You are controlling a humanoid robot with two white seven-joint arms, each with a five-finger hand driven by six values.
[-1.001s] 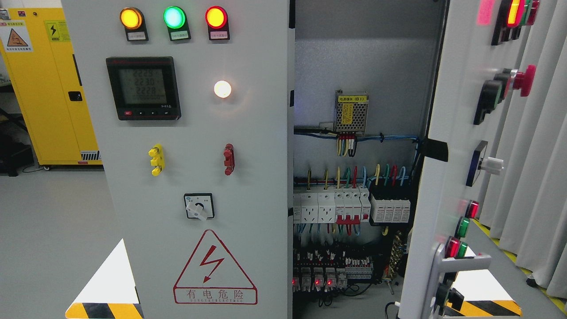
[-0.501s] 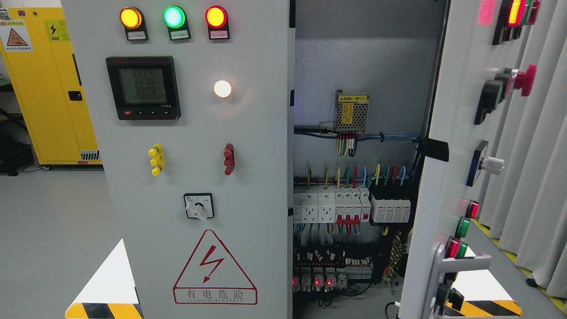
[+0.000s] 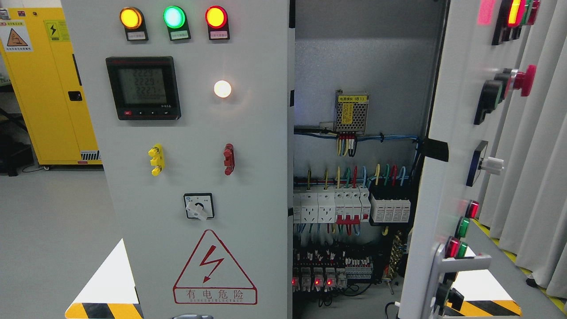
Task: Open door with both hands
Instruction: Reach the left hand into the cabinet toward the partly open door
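The open door [image 3: 447, 177] stands right of the cabinet interior [image 3: 354, 177], the front panel [image 3: 199, 155] left.

The left door [image 3: 248, 146] carries three round lamps along its top edge: one amber [image 3: 131, 18], one green [image 3: 174, 17], one red [image 3: 215, 17]. Below them sit one meter [image 3: 143, 87], one white lamp [image 3: 222, 89], two small handles, one yellow [image 3: 156, 160] and one red [image 3: 228, 159], one rotary switch [image 3: 199, 206] and one warning triangle [image 3: 215, 267]. The right door [image 3: 447, 177] stands open and carries one red mushroom button [image 3: 524, 80]. Inside are one power supply [image 3: 352, 112] and three red lights [image 3: 315, 282] on the bottom row. One yellow cabinet [image 3: 44, 88] stands behind.
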